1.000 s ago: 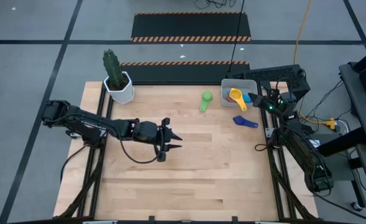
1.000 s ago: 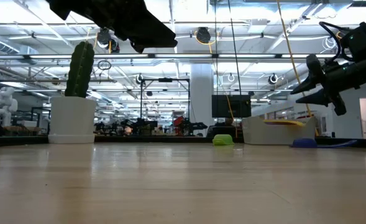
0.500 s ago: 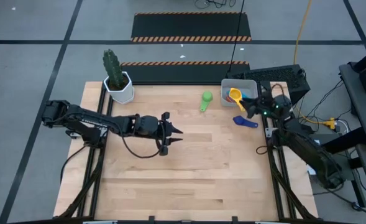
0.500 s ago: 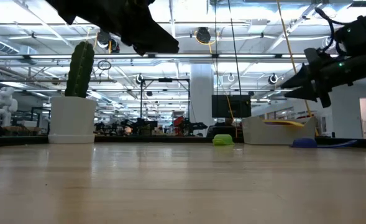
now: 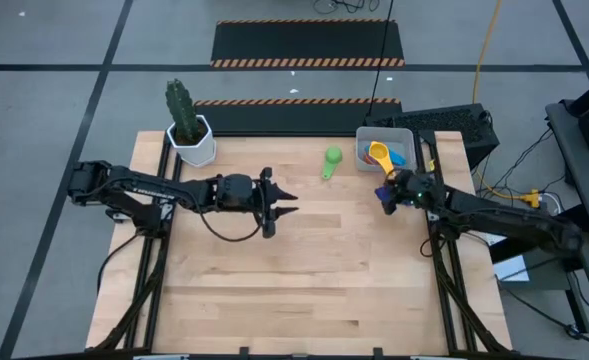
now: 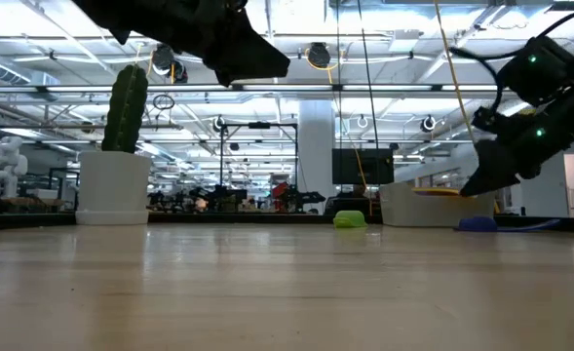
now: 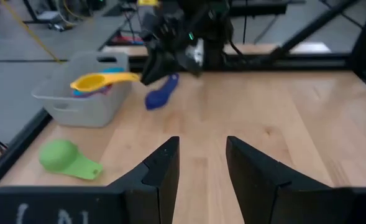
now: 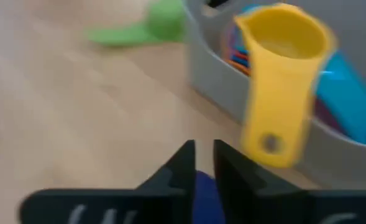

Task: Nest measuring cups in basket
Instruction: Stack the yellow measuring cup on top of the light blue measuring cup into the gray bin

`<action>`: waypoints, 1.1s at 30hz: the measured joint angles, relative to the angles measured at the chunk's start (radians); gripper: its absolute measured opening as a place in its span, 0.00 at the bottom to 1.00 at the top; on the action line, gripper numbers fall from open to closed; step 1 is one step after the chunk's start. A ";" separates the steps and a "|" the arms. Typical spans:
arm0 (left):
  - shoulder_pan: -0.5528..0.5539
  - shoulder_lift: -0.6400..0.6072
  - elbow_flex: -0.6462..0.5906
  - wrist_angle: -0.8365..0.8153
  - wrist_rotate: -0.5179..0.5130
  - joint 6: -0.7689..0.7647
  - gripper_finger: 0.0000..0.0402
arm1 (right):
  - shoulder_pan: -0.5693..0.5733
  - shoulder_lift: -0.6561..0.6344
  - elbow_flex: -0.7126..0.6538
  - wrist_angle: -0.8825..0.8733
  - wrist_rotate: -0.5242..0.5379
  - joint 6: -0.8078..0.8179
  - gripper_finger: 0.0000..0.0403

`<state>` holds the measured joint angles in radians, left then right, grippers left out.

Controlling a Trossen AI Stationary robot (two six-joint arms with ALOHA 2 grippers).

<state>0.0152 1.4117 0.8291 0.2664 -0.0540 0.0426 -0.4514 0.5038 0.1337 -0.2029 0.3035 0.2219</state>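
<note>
Cactus pot (image 5: 191, 140) far from basket (image 5: 406, 137).

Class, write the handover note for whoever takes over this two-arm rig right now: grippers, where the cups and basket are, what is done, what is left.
Right gripper: above the dark blue cup on the table beside the basket, fingers nearly closed over it; a firm grip cannot be confirmed.
Left gripper: open, empty, hovering above the table's middle.
Basket: at the far right corner, holding the yellow cup on top, with light blue, orange and red ones showing under it.
Green cup: loose on the table, left of the basket.
Done: several cups are in the basket.
Left: put in the dark blue cup, then the green one.
</note>
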 joint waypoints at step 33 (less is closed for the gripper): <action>0.032 0.000 0.000 -0.031 0.000 0.005 0.34 | -0.079 0.203 0.015 0.217 0.428 -0.056 0.00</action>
<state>0.0475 1.4117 0.8291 0.2350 -0.0540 0.0475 -0.5308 0.7071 0.1490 0.0140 0.7319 0.1661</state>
